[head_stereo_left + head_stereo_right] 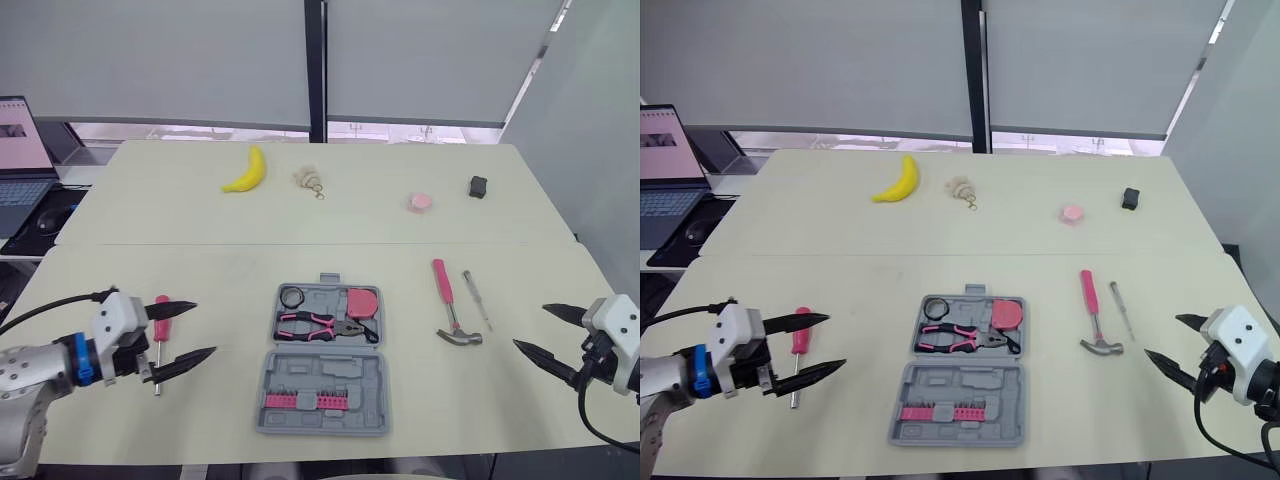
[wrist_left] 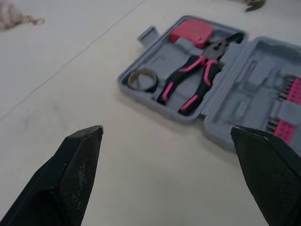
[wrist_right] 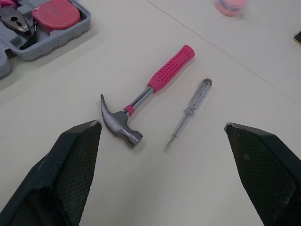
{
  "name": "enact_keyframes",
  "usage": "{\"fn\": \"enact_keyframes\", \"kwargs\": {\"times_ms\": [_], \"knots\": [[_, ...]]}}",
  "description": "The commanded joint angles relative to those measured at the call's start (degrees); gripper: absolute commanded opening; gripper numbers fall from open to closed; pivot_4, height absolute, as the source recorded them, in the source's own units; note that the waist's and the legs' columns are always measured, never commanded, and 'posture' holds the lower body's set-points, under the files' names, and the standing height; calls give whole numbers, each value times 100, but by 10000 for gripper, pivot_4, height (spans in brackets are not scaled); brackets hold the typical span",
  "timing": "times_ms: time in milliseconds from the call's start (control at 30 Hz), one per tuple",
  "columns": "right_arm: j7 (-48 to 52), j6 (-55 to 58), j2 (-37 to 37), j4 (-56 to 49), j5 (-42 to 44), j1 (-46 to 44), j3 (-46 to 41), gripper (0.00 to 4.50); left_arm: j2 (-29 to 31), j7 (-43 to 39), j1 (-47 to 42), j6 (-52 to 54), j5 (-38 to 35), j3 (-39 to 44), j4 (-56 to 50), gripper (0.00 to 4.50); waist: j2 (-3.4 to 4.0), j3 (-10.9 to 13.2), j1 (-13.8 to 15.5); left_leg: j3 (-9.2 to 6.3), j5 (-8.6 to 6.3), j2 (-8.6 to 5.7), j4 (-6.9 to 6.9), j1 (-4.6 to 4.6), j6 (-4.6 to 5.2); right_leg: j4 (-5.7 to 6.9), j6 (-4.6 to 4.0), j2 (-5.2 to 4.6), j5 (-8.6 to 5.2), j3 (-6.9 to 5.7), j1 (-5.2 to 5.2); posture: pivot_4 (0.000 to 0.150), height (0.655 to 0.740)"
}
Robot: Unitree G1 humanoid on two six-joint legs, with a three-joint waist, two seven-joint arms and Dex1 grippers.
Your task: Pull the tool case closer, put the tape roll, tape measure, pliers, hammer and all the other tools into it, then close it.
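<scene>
On the pale table (image 1: 300,215), in the head views, we see the grey tool case (image 1: 268,385) lying open near the front edge, midway between the two arms. At the far left a laptop (image 1: 20,165) stands beyond the table's edge.

The left gripper (image 1: 204,328) hovers left of the case with its fingers spread and nothing between them. The right gripper (image 1: 530,327) hovers at the right edge, likewise spread and empty.

The hammer (image 1: 450,305) lies right of the case, with its pink handle pointing away from us. A banana (image 1: 247,172) rests on the far half of the table.

From the left wrist we get the inside of the case up close. The pliers (image 2: 188,84) lie across the far half, the tape measure (image 2: 192,32) sits in one far corner and the tape roll (image 2: 142,79) in the other. A row of bits (image 1: 300,401) fills the near half.

A pink-handled screwdriver (image 1: 800,338) lies by the left gripper, and it touches neither finger. The right wrist view gives the clear-handled screwdriver (image 3: 190,110) just beside the hammer, not touching it.

Far back in the head views sit a keyring charm (image 1: 310,180), a small pink object (image 1: 421,202) and a small black object (image 1: 479,186).
</scene>
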Motion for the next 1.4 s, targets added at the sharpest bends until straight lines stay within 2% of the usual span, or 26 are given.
{"fn": "enact_keyframes", "kwargs": {"times_ms": [33,267,600,900,1000,1133,1200,1400], "knots": [[-604,152,249,-164,-155,-252,221,44636,6,-259,-312,-11,-214,-446,-584,45000,0,0,-14,0,0,2,-1,1,0,0,0,3,0,1,0,1500,7400],[-1872,532,941,641,-783,-1588,1295,44636,-264,-218,-1389,369,-411,-1225,-808,45000,15,0,-6,-19,3,0,10,8,1,5,6,30,21,11,0,1500,7400],[-2231,367,1305,2346,-1118,-2763,1983,44636,-487,-302,-1630,147,-296,-1475,-542,45000,22,3,10,-14,2,0,5,-5,1,2,5,35,21,16,-16,1500,7400],[-2622,279,1750,3685,-1129,-3562,1960,44636,-662,-224,-1682,122,-236,-1696,-642,45000,24,3,4,-13,2,2,6,-5,1,3,5,37,22,17,-16,1500,7400],[-2755,418,1802,3845,-1179,-3635,1983,38699,-665,-261,-1727,168,-278,-1744,-700,45000,25,4,3,-12,2,1,5,-6,1,3,5,37,22,18,-16,1500,7400],[-2891,539,1884,3848,-1121,-3587,1931,25236,-703,-295,-1852,367,-530,-1778,-909,45000,25,4,4,-13,2,2,6,-6,1,3,5,36,22,17,-16,1500,7400],[-2904,537,1904,3810,-1119,-3534,1936,20040,-738,-256,-1903,464,-627,-1790,-977,45000,26,3,4,-14,2,2,6,-5,1,4,5,37,22,17,-14,1500,7400],[-2933,438,1945,3719,-1116,-3457,1958,6978,-797,-250,-1960,521,-611,-1867,-1029,45000,26,3,3,-14,2,2,6,-4,1,3,5,38,22,17,-14,1500,7400]]}}
